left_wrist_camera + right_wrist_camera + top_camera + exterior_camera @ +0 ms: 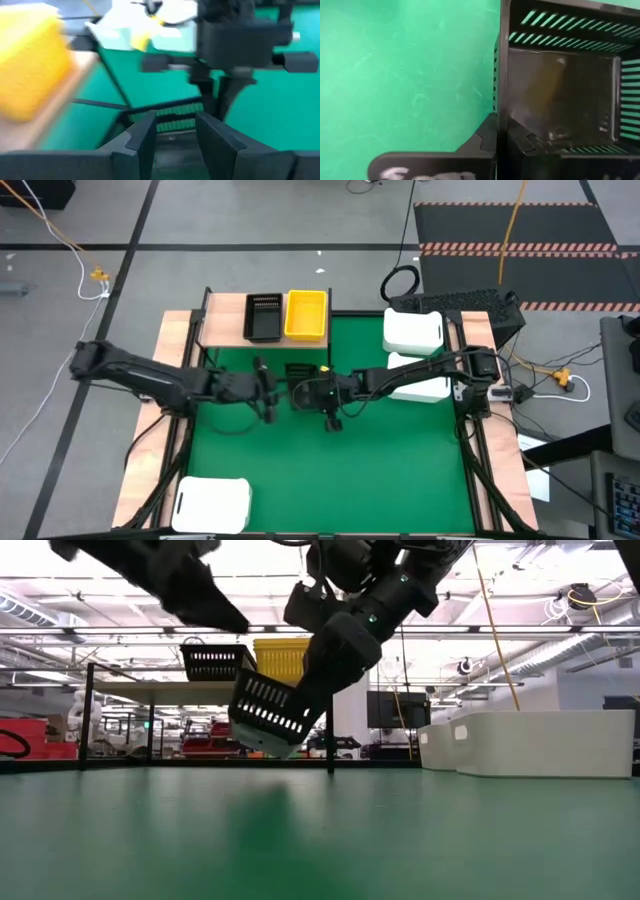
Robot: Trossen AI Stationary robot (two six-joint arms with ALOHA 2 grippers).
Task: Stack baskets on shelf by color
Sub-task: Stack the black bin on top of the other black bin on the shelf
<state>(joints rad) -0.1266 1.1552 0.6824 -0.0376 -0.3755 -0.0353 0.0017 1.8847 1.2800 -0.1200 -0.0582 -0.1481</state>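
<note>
A black slotted basket (268, 712) hangs tilted above the green mat, held by my right gripper (504, 139), which is shut on it near the table's middle (308, 387). My left gripper (175, 145) is open and hovers just left of that basket (268, 392), touching nothing. The light-wood shelf (222, 320) stands at the far left and carries a black basket (263, 315) and a yellow basket (306, 315) side by side. Two white baskets (413, 330) (420, 385) rest on the mat's right side. A third white basket (210, 505) sits at the near left. My right gripper pinches one side wall (502, 100) of the black basket at its rim, with one finger (522, 140) inside and the other (487, 137) outside. The fingers come slanting down from above. The basket is lifted clear of the mat and tilted.
Thin black shelf legs (330, 740) stand just behind the held basket. The two arms are close together over the mat's middle. Open green mat (350, 470) lies toward the near edge. Cables and equipment sit beyond the table's right side.
</note>
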